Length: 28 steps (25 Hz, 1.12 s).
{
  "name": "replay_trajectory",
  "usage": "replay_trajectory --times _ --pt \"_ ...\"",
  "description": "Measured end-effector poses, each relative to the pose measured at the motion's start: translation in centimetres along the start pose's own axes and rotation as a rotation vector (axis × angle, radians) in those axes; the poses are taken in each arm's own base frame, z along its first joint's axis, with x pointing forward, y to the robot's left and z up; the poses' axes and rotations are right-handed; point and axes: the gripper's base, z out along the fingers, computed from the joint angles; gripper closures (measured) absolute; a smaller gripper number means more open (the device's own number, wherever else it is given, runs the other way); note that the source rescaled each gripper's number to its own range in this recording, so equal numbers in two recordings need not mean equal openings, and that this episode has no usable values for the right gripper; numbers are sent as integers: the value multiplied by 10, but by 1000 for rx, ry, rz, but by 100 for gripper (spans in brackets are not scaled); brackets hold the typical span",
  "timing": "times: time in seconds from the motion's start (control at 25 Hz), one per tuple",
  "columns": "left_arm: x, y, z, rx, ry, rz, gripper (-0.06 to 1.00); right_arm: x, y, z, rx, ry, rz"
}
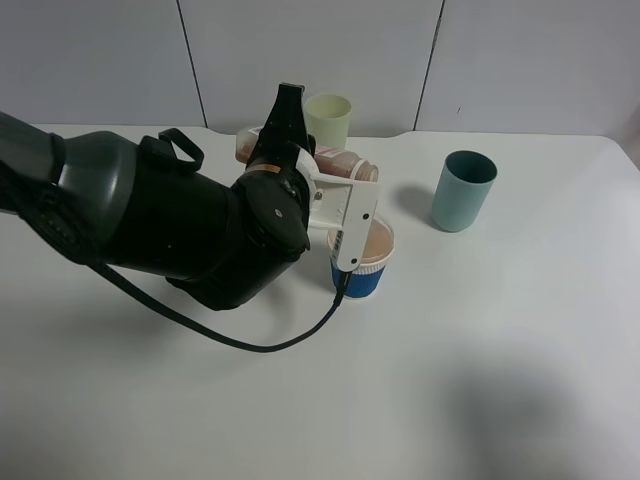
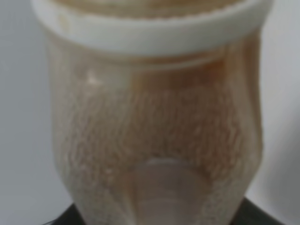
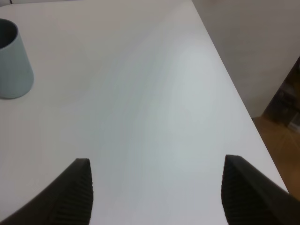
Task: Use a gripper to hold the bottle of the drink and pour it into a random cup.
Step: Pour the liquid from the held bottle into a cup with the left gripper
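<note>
**Bottle tipped over the blue-sleeved cup, grip mostly out of sight**

In the high view the left gripper, white and blocky at the end of a bulky black arm, holds the bottle of the drink tipped nearly flat above the white table. The bottle's open neck points toward the cup, which stands just below it. The fingers are clamped tight on the bottle, but the arm and the white housing cover the place where they meet it. Only the pink label and the neck end of the bottle show clearly.

The cup holds pale brown liquid near its rim. A white part of the gripper and a black cable cross in front of it and hide its left side.

The left wrist view is filled by the bottle, close and blurred. It shows frothy brown drink behind clear plastic and a white ring at one end; no fingers can be made out.

A pale green tumbler stands behind the bottle, its lower part hidden. A teal tumbler stands well apart to the right, and the right wrist view cuts it off at the frame edge.

The right gripper shows only as two dark ribbed fingers spread wide over bare table, holding nothing.
</note>
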Motion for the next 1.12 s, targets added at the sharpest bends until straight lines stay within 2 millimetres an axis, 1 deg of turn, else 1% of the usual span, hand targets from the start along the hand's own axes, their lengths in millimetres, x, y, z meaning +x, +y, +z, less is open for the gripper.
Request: replay_trajectory --times 0.4,1.12 --pt "3 2 0 -23 28 10 90 0 0 0 0 0 0" --pt "3 2 0 -24 28 36 90 0 0 0 0 0 0"
